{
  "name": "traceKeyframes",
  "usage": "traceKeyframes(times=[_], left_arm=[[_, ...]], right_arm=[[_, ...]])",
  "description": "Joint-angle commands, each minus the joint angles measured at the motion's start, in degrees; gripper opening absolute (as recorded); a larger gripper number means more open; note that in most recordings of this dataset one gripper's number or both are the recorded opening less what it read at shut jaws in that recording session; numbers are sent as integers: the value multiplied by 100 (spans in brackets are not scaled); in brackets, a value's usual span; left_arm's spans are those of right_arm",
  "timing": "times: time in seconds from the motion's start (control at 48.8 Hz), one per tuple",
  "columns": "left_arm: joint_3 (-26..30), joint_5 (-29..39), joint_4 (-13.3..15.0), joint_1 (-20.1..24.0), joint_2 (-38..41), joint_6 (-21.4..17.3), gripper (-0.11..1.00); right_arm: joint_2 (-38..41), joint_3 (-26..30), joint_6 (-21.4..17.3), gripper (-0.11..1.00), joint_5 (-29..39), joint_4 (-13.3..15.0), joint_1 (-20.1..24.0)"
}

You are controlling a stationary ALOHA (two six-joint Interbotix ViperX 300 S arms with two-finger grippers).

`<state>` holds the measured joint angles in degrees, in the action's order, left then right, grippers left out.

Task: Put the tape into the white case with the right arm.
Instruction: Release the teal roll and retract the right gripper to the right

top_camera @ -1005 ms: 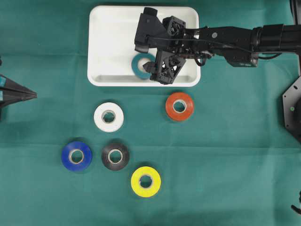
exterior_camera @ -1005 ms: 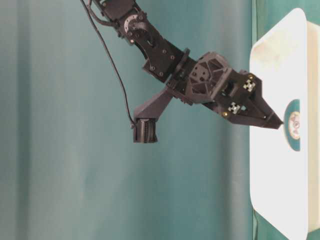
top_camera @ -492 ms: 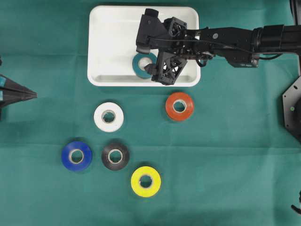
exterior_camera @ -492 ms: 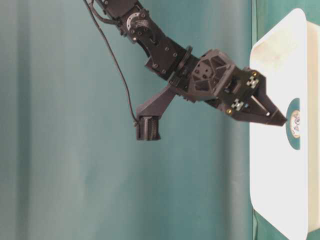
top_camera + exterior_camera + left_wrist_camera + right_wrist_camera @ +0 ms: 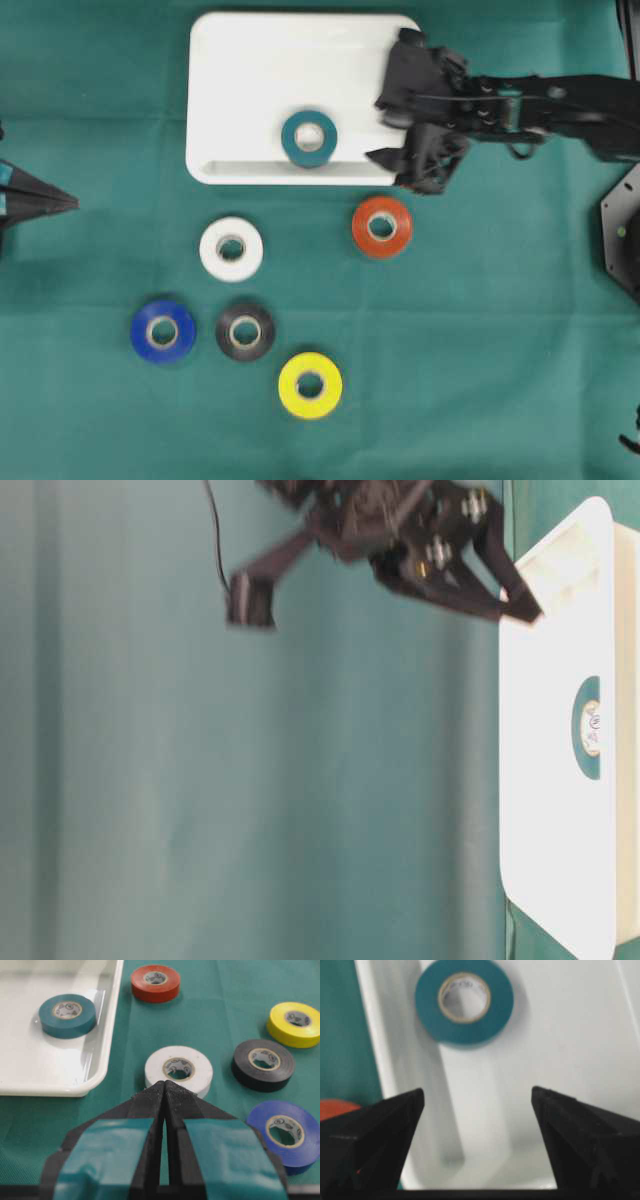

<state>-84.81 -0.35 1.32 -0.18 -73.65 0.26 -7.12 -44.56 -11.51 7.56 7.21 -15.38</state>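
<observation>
Our right pincer stands wide open w/ nothing between its tips, hovering over the right end of the white case; in the wrist view both dark fingers frame bare case floor and grip nothing. The left pincer sits closed, tips pressed together, empty, well apart from the case at the desk's left edge.

The teal tape lies flat inside the case, near its front rim and roughly mid-length, clear of our pincer. So we judge that roll delivered.

Outside the case on the green desk: orange roll just below the case's right front corner, white roll below its front rim, then black roll, blue roll and yellow roll farther from it.

Handling, as we judge it: these rolls look light, stiff, not fragile; smooth sides may be a bit slippery. Best hold prob. across the outer diameter, or one finger in the core and one outside, squarely, so the roll doesn't tilt or slide out. Orange is nearest if more are to go in.
</observation>
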Motion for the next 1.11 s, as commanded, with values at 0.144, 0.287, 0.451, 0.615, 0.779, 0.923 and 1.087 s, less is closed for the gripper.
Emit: traceKeyframes(times=[0.144, 0.287, 0.451, 0.615, 0.779, 0.923, 1.087], left_arm=[[70, -26, 0, -9, 35, 0, 0], [62, -35, 0, 0, -35, -9, 0], [0, -26, 0, 18, -290, -9, 0], [-35, -26, 0, 18, -439, -9, 0], [-35, -9, 0, 18, -431, 0, 0], [-35, -9, 0, 26, -431, -9, 0], [-35, -9, 0, 44, -431, -9, 0]], right_arm=[[-914, -1020, 9, 56, -1099, 9, -9], [-1301, -1494, 0, 56, -1389, 9, -9], [-1714, -1872, 0, 56, -1380, 9, -9], [-2153, -2153, 0, 56, -1380, 9, -9], [-2610, -2496, -9, 56, -1397, 9, -9], [-2865, -2751, -9, 56, -1406, 9, -9], [-3050, -2892, -18, 57, -1397, 9, -9]])
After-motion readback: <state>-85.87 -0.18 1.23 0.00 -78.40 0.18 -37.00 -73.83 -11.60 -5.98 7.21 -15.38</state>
